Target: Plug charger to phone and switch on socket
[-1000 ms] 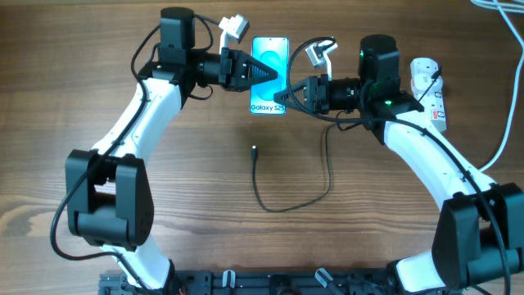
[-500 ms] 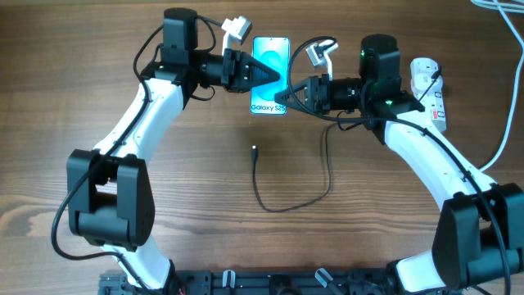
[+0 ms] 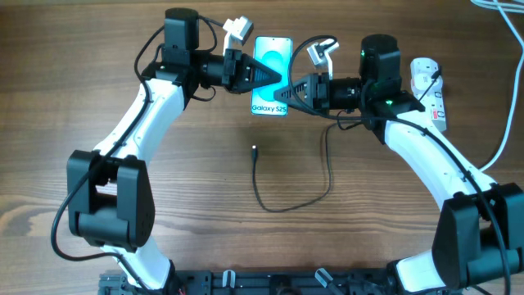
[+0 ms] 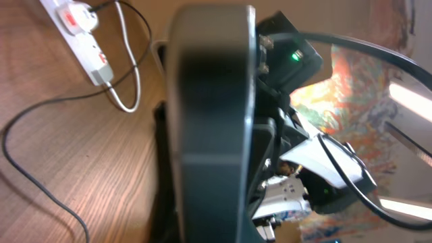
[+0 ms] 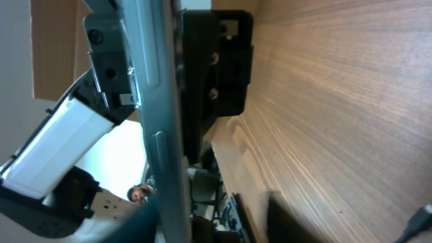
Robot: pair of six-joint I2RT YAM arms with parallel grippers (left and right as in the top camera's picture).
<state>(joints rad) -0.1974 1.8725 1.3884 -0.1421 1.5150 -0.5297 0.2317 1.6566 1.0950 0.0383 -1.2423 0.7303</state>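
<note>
The phone (image 3: 271, 57), turquoise screen up, is held above the table at the top middle. My left gripper (image 3: 274, 76) is shut on its left edge; in the left wrist view the phone (image 4: 212, 101) fills the centre as a dark slab. My right gripper (image 3: 290, 84) stands open at the phone's right edge. In the right wrist view the phone (image 5: 158, 101) appears edge-on, with one dark finger (image 5: 290, 216) well apart from it. The charger (image 3: 282, 205) loops on the wood below, its plug tip (image 3: 254, 149) lying free. The socket (image 3: 430, 86) lies at the right.
A thick white cord (image 3: 512, 98) runs down the table's right edge from the socket. The same power strip (image 4: 84, 40), with its red switch marks, shows in the left wrist view. Both arms reach in from the front corners.
The right gripper's jaws have spread open off the phone. The left gripper has closed fully onto the phone. The charger has not moved.
</note>
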